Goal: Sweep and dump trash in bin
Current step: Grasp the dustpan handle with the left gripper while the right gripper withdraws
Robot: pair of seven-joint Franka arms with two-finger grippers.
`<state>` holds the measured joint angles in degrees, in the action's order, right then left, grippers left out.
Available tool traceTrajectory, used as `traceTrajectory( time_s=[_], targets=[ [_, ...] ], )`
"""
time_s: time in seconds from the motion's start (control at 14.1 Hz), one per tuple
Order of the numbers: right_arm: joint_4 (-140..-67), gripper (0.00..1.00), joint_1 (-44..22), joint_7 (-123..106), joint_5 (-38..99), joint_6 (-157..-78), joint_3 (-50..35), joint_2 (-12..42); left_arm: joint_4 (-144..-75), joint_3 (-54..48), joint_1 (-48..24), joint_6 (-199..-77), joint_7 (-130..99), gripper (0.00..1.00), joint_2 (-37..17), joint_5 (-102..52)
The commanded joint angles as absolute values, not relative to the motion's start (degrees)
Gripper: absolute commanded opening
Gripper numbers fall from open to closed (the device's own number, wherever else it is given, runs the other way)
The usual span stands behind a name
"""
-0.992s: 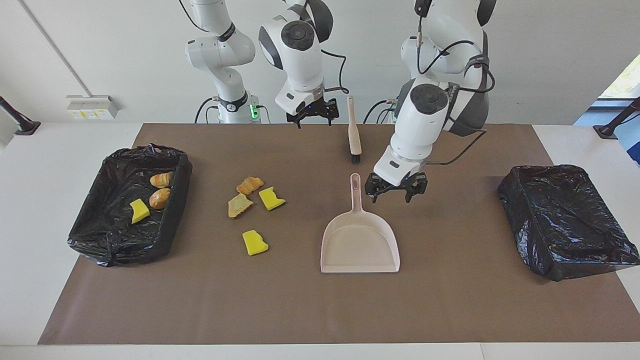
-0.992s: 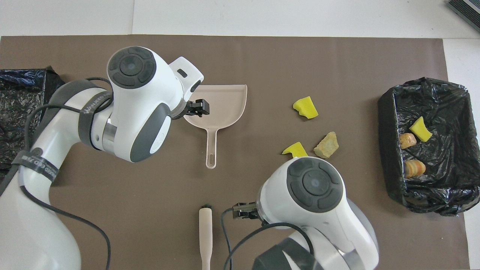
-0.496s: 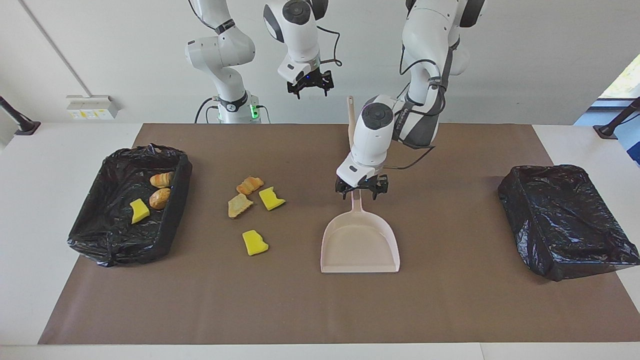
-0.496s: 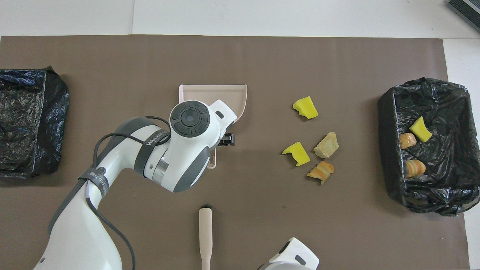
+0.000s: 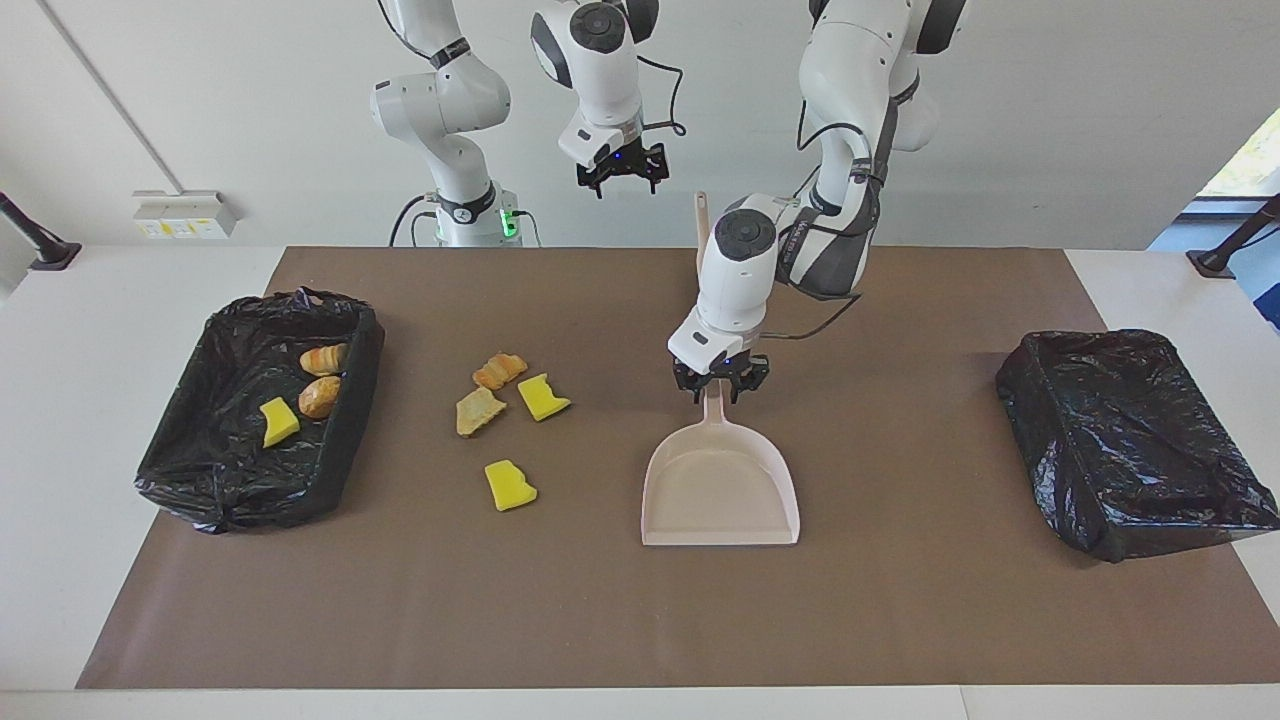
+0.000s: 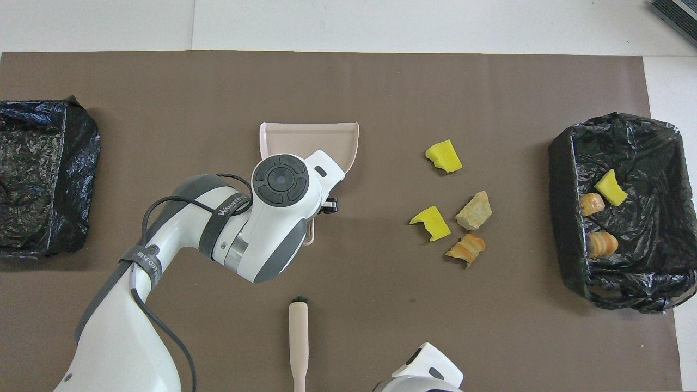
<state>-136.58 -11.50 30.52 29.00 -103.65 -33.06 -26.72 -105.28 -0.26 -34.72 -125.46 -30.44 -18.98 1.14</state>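
- A brown mat (image 5: 600, 620) covers most of the white table (image 5: 90, 420); a pale wall fills the top of the facing view, with a window at its right edge.
- Lowest in the facing frame lies one beige dustpan (image 5: 720, 490), flat on the mat at frame centre, its open mouth toward the bottom edge and its handle pointing up the frame.
- The left gripper (image 5: 720, 385) is down at the dustpan's handle, its fingers drawn in on either side of it — whether they grip it fully I cannot tell.
- The trash (image 5: 510, 420): four loose scraps lie on the mat at centre-left of the facing frame — two yellow, two golden-brown — with bare mat between them and the dustpan.
- Two black-lined bins: one bin (image 5: 255, 410) at the left of the facing frame holds three more scraps; the other bin (image 5: 1130, 440) sits at the right.
- One beige brush (image 6: 298, 343) lies at the bottom centre of the overhead frame.
- The right gripper (image 5: 622, 172) waits high at top centre, spread wide, holding nothing.
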Motion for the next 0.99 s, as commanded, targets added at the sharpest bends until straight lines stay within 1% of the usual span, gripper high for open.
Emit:
traceTrajectory(
  time_s=[0.0,0.07,0.14,0.21,0.28,0.42,0.64,0.71,0.92],
  targets=[
    [-136.6,1.00,-10.5,28.7,30.7,-104.1,-33.1,-26.2,-106.7,0.3,-35.3,-126.3,-31.4,0.33,-18.4,2.7],
    [-136.6,1.00,-10.5,28.7,30.7,-104.8,-33.1,-26.2,-106.4,0.3,-35.2,-126.2,-31.3,0.24,-18.3,2.9],
    [-136.5,1.00,-10.5,28.7,30.7,-105.2,-33.1,-26.1,-106.2,0.4,-34.9,-125.9,-30.9,0.08,-18.2,4.3],
    [-136.5,1.00,-10.5,28.6,30.7,-105.9,-33.1,-26.2,-106.1,0.3,-34.6,-125.4,-30.3,0.00,-17.6,6.9],
    [-136.5,1.00,-10.5,28.5,30.7,-105.9,-33.1,-26.2,-106.1,0.4,-34.7,-125.3,-29.2,0.00,-17.3,8.9],
    [-136.5,1.00,-10.5,28.3,30.7,-106.1,-33.2,-26.2,-106.1,1.0,-33.9,-123.5,-23.5,0.00,-15.0,9.2],
    [-136.5,1.00,-10.6,27.5,30.8,-106.3,-33.4,-26.2,-106.1,1.1,-31.6,-118.3,-6.2,0.00,-13.0,9.2],
    [-136.5,1.00,-10.9,27.9,30.8,-107.9,-34.9,-25.8,-106.1,1.1,-30.1,-118.0,-0.7,0.00,-12.6,9.3],
    [-135.9,1.00,-10.9,31.0,30.8,-117.2,-40.3,-19.3,-106.1,1.1,-26.8,-116.9,14.0,0.00,-10.8,9.3]
  ],
)
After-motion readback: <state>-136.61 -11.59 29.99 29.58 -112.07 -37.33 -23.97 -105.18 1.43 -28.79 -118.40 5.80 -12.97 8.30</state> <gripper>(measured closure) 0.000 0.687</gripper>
